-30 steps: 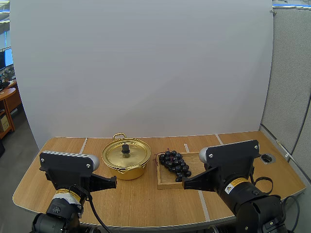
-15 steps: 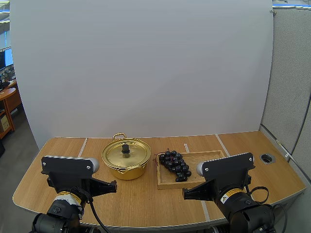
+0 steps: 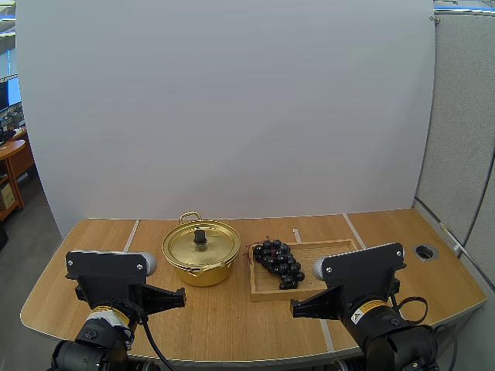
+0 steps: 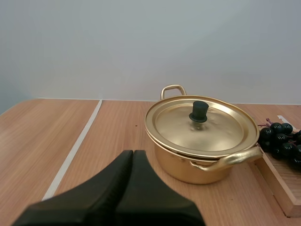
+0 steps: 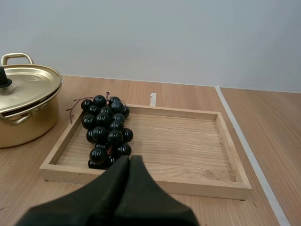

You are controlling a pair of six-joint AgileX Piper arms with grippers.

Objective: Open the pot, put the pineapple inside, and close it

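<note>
A gold pot (image 3: 200, 255) with its lid on and a black knob (image 3: 199, 236) stands at the table's middle. To its right a bunch of dark grapes (image 3: 278, 263) lies at the left end of a wooden tray (image 3: 321, 251); no pineapple is in view. My left gripper (image 3: 182, 294) hovers shut in front of the pot, apart from it. In the left wrist view its fingers (image 4: 133, 155) form one wedge short of the pot (image 4: 200, 146). My right gripper (image 3: 294, 308) is shut at the tray's near edge. Its wedge (image 5: 130, 160) points at the grapes (image 5: 106, 132) on the tray (image 5: 178, 136).
White tape lines (image 3: 131, 232) run across the wooden table. A round cable hole (image 3: 425, 251) sits at the right side. The pot's handles (image 4: 173, 88) stick out toward the back and the front. Bare table lies left of the pot and right of the tray.
A second ago both arms sat slightly higher; the right arm has dropped and drawn back toward the near edge. Over the last half second nothing moved.
</note>
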